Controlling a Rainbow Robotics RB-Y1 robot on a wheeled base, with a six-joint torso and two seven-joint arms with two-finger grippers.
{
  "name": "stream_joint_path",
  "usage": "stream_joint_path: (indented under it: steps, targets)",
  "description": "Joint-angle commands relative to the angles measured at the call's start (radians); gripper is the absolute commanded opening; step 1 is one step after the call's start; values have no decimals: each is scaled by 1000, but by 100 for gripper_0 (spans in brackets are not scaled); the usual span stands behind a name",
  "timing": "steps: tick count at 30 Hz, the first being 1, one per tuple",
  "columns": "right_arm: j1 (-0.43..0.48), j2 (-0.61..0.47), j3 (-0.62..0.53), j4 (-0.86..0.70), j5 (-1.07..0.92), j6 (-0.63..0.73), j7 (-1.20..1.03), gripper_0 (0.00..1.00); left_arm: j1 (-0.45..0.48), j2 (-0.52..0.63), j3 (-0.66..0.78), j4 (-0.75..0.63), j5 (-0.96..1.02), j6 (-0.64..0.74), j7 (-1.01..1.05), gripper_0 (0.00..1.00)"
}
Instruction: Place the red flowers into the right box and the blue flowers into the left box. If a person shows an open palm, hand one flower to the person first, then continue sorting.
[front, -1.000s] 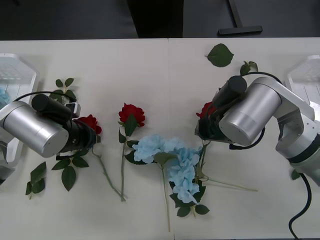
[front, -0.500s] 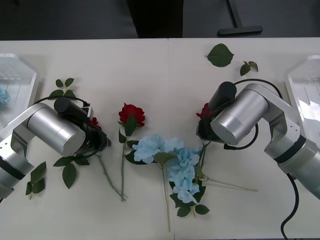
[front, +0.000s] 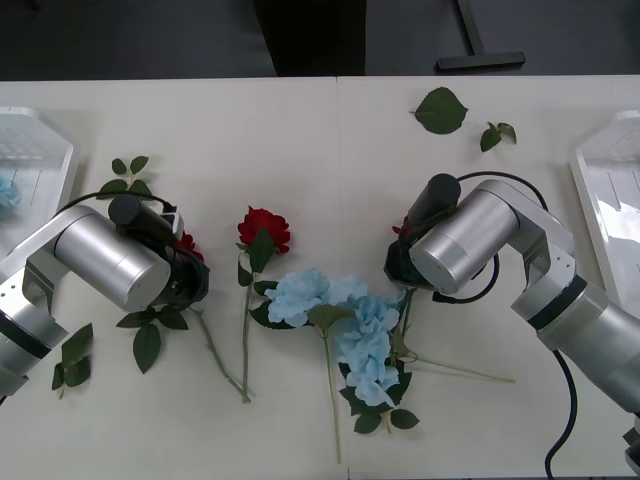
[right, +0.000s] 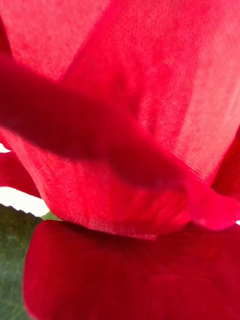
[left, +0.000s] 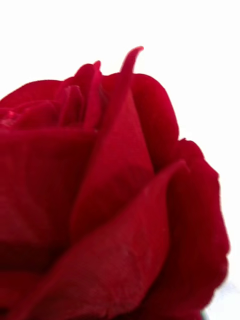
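Three red flowers lie on the white table. My left gripper (front: 188, 272) is pressed down over the left rose (front: 187, 245), whose head (left: 100, 200) looms very close in the left wrist view. My right gripper (front: 398, 258) sits right on the right rose (front: 405, 226), with its petals (right: 130, 150) up against the right wrist camera. A third rose (front: 264, 227) lies free between the arms. Two blue flowers (front: 301, 293) (front: 367, 345) lie at centre front. The left box (front: 35, 150) holds one blue flower (front: 5, 190). The right box (front: 610, 175) is at the right edge.
Loose green leaves lie at the back right (front: 440, 109) (front: 491, 136), behind the left arm (front: 128, 175) and at the front left (front: 70, 362). Long stems (front: 245, 340) run toward the table's front edge.
My left arm has swung in and settled lower over the left rose, hiding more of its head. My right arm has drawn in leftward while its gripper stays at the right rose.
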Motion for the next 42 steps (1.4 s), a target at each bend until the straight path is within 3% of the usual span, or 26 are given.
stream_joint_path:
  steps: [1, 14, 22, 25, 29, 35, 42]
  targets:
    - [4, 22, -22, -10, 13, -9, -5, 0, -31, -26, -29, 13, -23, -13, 17, 0]
    - [0, 21, -61, -10, -26, -10, 2, 0, -31, -10, -20, -14, -73, -22, 25, 0]
    - [-22, -39, -178, -10, -46, 40, 74, 0, -31, 60, 98, -211, -3, 179, 16, 0]
    - [-20, -98, -270, -27, -67, 86, 219, 0, -30, 88, 165, -307, 91, 281, 17, 0]
    - [-20, -180, -354, -28, -113, 34, 413, 0, -28, 122, 262, -409, 208, 400, 16, 0]
    - [-42, -332, -370, -28, -98, -43, 673, 0, -25, 169, 428, -479, 369, 533, -1, 0]
    - [-63, -544, -368, -28, -131, -70, 978, 0, -2, 192, 515, -479, 428, 545, -30, 0]
